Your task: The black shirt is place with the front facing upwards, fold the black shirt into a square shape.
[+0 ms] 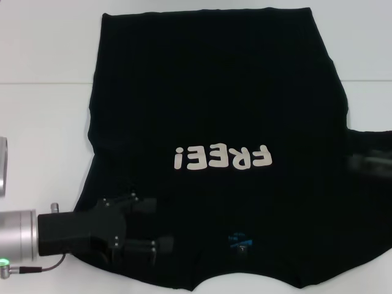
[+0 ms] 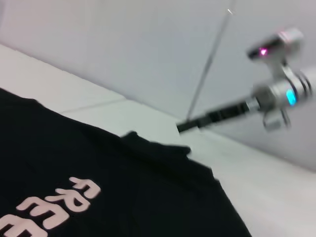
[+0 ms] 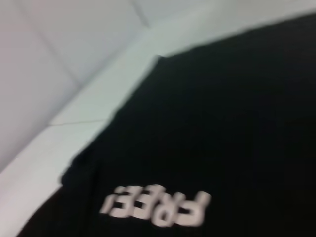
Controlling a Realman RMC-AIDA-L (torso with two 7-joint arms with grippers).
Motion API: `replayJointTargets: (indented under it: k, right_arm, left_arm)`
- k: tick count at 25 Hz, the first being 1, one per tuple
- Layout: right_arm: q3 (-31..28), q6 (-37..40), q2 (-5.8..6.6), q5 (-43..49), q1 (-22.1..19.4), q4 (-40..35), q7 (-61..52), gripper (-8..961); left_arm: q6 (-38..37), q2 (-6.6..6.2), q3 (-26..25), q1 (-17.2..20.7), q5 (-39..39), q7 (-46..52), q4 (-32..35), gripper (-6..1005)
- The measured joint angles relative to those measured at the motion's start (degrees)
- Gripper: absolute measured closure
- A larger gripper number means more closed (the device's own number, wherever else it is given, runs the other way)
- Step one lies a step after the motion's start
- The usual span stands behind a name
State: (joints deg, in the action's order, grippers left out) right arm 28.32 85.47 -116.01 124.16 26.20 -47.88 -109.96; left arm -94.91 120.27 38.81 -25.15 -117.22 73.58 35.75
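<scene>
Black shirt (image 1: pixel 214 122) flat on white table (image 1: pixel 43 122), front up, lettering visible, no fold yet. Left gripper (image 1: pixel 138 242) over near-left shoulder, open and empty. Right gripper over the shirt's right side. All folds remain.

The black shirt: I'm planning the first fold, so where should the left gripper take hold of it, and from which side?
Probably the near left shoulder edge of the black shirt, approached from the robot's left. The shirt lies flat, collar toward the robot, and the left gripper is already over that corner.
</scene>
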Motion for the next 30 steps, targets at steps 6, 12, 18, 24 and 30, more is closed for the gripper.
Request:
replayJointTargets:
  k: [6, 12, 18, 24, 30]
  right_arm:
    - [-1.0, 5.2, 2.60, 11.5, 0.1, -12.6, -25.0, 36]
    - [-5.3, 10.4, 3.56, 22.0, 2.1, -21.7, -39.0, 37]
    - [-4.8, 7.9, 3.28, 30.2, 4.8, -19.5, -41.5, 37]
    - [-4.2, 3.5, 4.08, 31.4, 7.3, -11.1, -41.6, 38]
    - [-2.6, -1.2, 4.85, 31.6, 8.2, -6.7, -41.7, 39]
  left_arm:
    - [-0.1, -0.05, 0.3, 0.3, 0.0, -1.9, 0.8, 51]
    - [-0.3, -0.44, 0.3, 0.3, 0.0, -2.0, 0.9, 50]
    - [-0.4, -0.16, 0.4, 0.5, -0.7, -2.2, 0.9, 51]
    - [-0.4, 0.01, 0.4, 0.5, -1.3, -2.3, 1.0, 51]
    - [-0.4, 0.05, 0.4, 0.5, -1.3, -2.3, 1.0, 51]
